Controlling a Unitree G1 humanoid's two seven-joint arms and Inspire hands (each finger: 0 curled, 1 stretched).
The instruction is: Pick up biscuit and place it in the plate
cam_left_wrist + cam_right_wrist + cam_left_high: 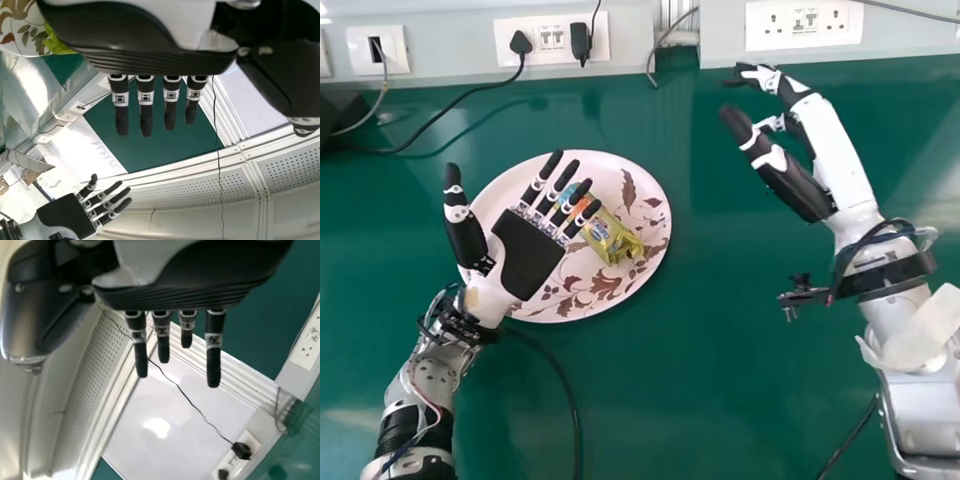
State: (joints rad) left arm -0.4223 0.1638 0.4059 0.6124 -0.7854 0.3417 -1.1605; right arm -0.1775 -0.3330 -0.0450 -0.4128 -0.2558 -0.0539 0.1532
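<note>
Black cable [565, 390]: curving thin and dark over the tabletop, beside the left forearm.
White wrap [920, 330]: clinging rumpled and soft-looking to the right forearm's smooth, hard shell.
Left hand [530, 255]: hovering palm up over the plate, showing a flat black pad edged in glossy white; spreading straight, slim fingers slightly, with the thumb standing well out.
Plate [610, 170]: lying flat and round on the table, shining white under a pattern of brown leaves.
Biscuit [610, 242]: resting on the plate in a crinkled, shiny yellow-green wrapper, partly hiding behind the left hand's fingertips.
Right hand [800, 185]: hanging well apart from the plate, holding ribbed black fingers bent toward the thumb and a little apart.
Green table [690, 380]: stretching smooth and glossy back to the wall.
Wall sockets [555, 40]: sitting in white rectangular plates, carrying chunky black plugs.
</note>
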